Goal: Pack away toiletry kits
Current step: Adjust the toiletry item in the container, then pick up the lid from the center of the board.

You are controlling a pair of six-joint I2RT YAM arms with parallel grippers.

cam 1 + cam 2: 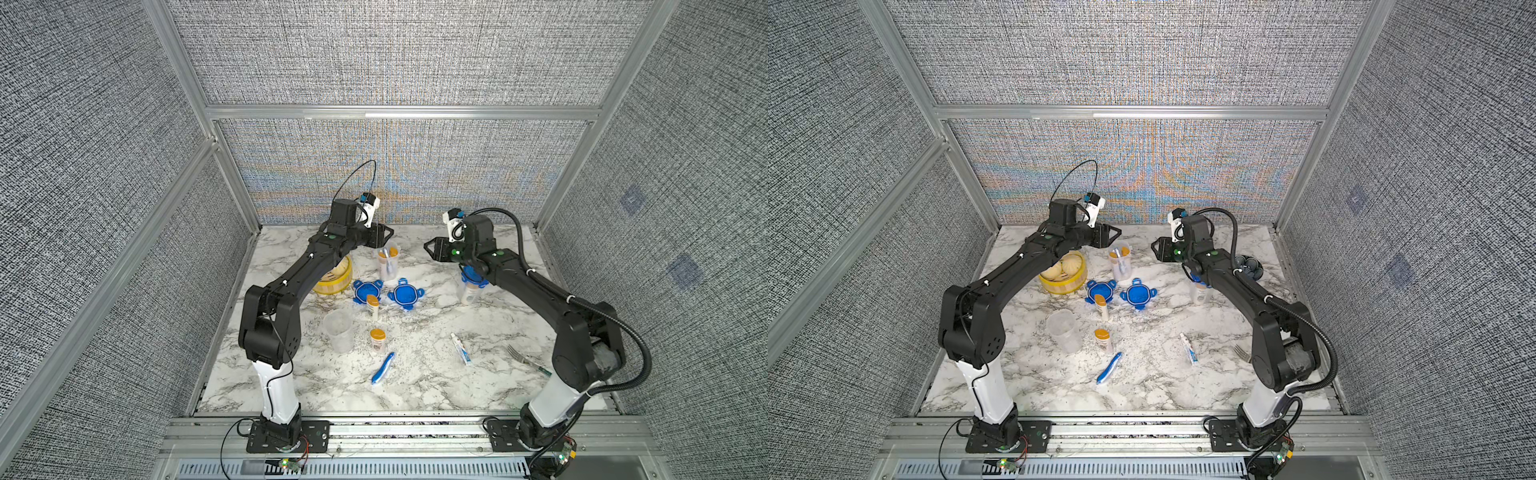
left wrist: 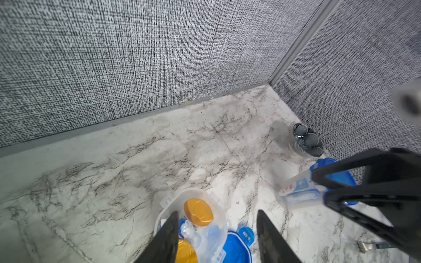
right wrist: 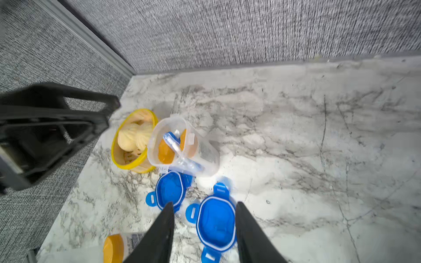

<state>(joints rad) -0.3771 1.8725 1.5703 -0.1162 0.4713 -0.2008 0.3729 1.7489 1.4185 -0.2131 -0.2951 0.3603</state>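
An open clear jar [image 1: 388,262] [image 2: 193,200] at the back holds two orange-capped bottles and a blue-white toothbrush. My left gripper [image 1: 388,233] [image 2: 217,213] hovers open just above it, holding nothing. Two blue lids [image 1: 368,291] [image 1: 405,295] lie in front of the jar, and a bottle [image 1: 372,306] stands just in front of the left one. My right gripper [image 1: 428,247] [image 3: 204,203] hangs open and empty in the air above the right lid [image 3: 216,224]. A closed jar [image 1: 471,286] stands under the right arm. An empty jar [image 1: 338,330], a bottle [image 1: 378,338], a toothbrush [image 1: 383,368] and a toothpaste tube [image 1: 460,349] lie nearer the front.
A yellow steamer [image 1: 1064,274] with buns sits under the left forearm, beside the open jar. A dark patterned bowl [image 1: 1250,266] stands at the back right near the wall. A fork [image 1: 525,357] lies by the right arm's base.
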